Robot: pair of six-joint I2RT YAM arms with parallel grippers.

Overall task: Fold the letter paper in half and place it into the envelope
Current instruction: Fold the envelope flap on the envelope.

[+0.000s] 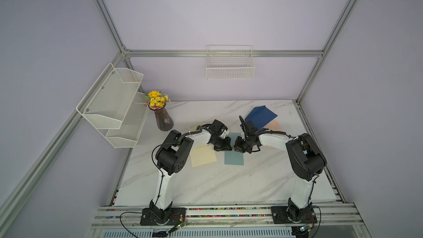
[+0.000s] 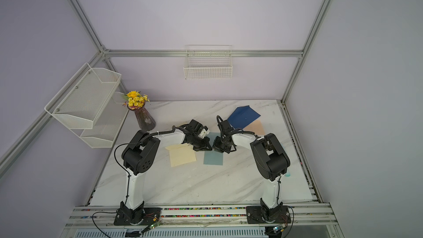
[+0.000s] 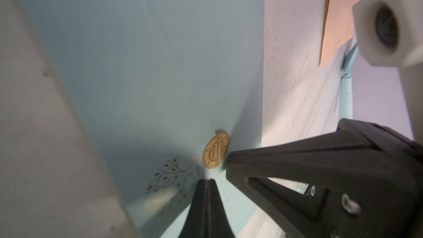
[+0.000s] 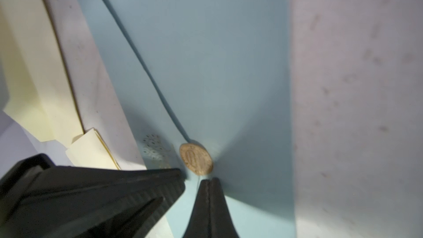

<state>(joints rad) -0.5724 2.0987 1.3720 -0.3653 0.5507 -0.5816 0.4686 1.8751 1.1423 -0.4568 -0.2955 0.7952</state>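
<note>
A pale teal envelope [image 1: 234, 159] [image 2: 213, 158] lies mid-table, with a gold round seal [image 3: 215, 151] [image 4: 196, 158] at its flap tip and a gold tree print beside it. Both grippers meet over it, tip to tip. My left gripper [image 1: 230, 148] [image 3: 207, 180] is shut, pressing on the closed flap right by the seal. My right gripper [image 1: 235, 148] [image 4: 209, 179] is shut and empty over the same flap, alongside the left one. The teal paper lies flat under both tips. A peach lined letter paper [image 1: 273, 125] [image 3: 338, 14] lies flat at the back right, untouched.
A cream envelope [image 1: 202, 156] lies left of the teal one, partly under my left arm. A dark blue envelope [image 1: 261, 115] overlaps the peach sheet. A vase of yellow flowers [image 1: 163, 120] stands back left, beside white mesh shelves [image 1: 114, 106]. A wire basket [image 1: 230, 65] hangs on the back wall.
</note>
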